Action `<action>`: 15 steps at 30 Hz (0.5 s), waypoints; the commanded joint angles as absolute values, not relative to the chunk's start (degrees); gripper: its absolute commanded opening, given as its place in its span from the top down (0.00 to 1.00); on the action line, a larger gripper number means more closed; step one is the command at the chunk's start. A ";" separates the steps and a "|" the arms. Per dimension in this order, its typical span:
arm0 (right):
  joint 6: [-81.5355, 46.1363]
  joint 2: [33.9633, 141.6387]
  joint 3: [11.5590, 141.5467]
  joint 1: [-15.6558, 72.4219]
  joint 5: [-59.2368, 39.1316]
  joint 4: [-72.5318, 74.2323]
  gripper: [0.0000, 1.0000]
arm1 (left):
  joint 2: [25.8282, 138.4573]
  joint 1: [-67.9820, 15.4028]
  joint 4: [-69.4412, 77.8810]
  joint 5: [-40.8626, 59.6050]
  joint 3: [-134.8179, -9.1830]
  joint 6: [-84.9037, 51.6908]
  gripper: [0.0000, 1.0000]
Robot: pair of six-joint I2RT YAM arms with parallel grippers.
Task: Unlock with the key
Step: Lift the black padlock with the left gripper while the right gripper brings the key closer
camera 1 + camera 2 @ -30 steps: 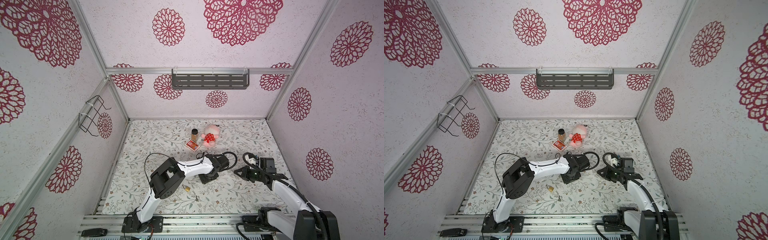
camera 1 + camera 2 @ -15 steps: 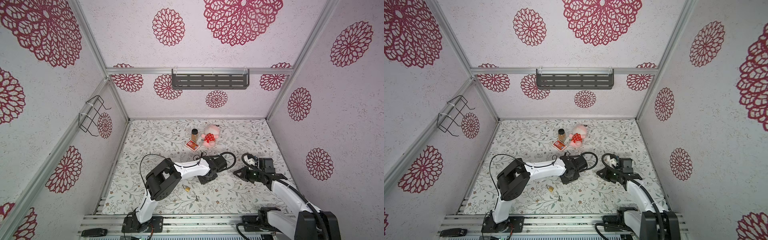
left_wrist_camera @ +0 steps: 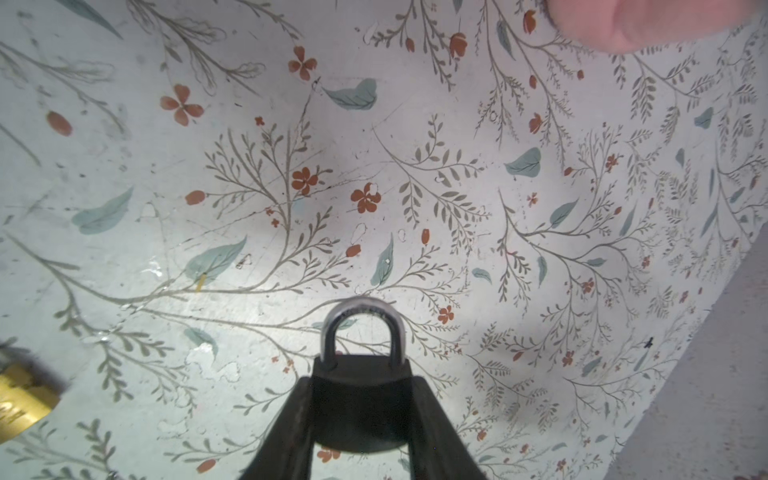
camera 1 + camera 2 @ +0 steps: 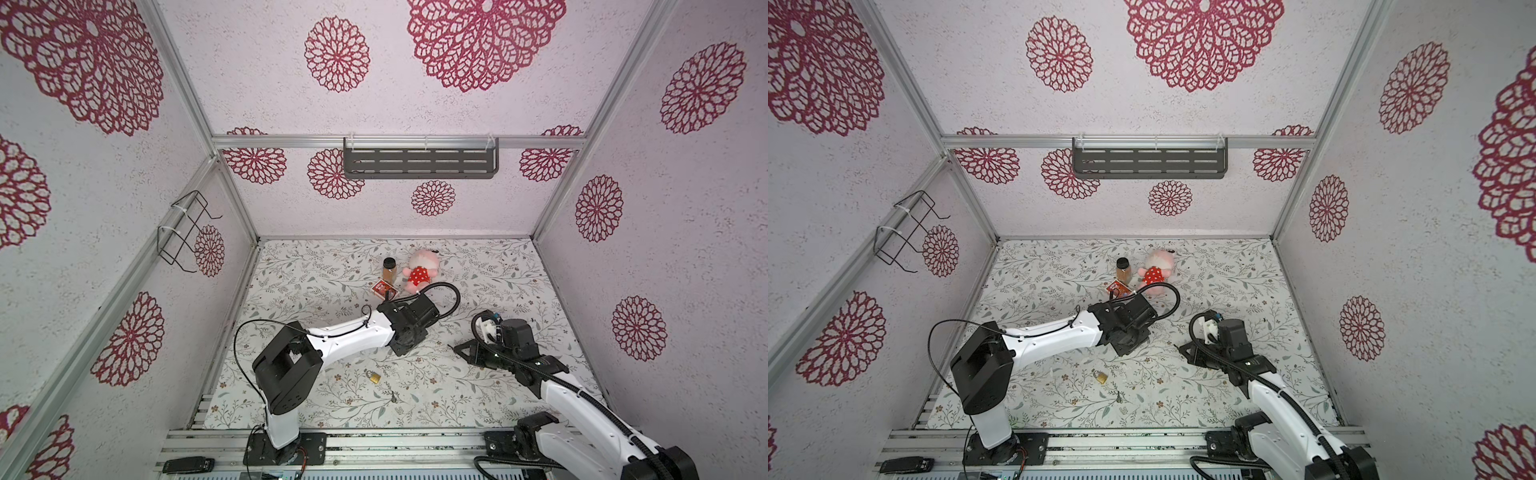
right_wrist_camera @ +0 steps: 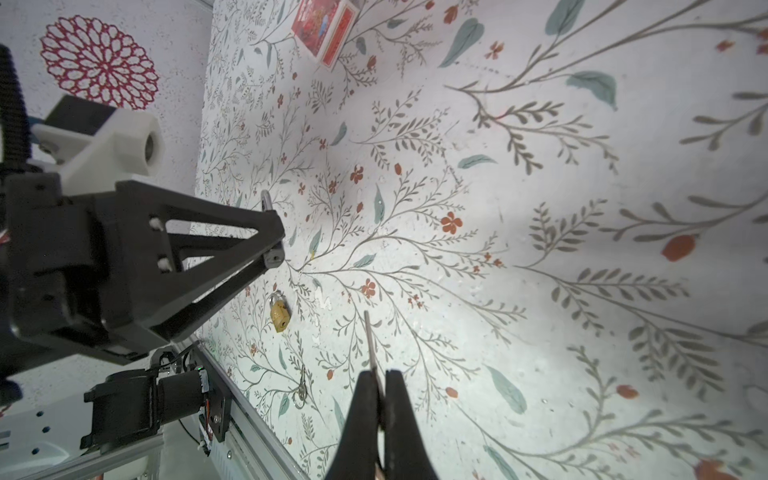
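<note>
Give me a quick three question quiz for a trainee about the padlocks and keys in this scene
1. True or false: the brass padlock lies loose on the table.
2. Which grips a key: A left gripper, B right gripper?
3. Fill in: the left gripper's jaws clamp a ____.
Key: 1 true; 2 B; 3 dark padlock.
</note>
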State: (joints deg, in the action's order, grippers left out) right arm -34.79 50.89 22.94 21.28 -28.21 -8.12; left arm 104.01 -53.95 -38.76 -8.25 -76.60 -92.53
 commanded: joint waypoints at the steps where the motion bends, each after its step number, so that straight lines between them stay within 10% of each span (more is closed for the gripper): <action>1: -41.44 48.85 21.84 26.30 -23.11 -1.59 1.00 | 100.76 -52.63 -34.68 -8.01 -75.38 -95.65 0.74; 15: -44.13 54.67 21.99 42.40 -9.06 14.94 1.00 | 96.77 -51.42 -30.60 -6.41 -73.83 -98.81 0.76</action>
State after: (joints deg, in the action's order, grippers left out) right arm -44.62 53.23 20.12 41.58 -12.62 9.43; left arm 98.45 -52.31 -32.58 -6.94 -74.35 -97.62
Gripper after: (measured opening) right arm 0.048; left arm 0.352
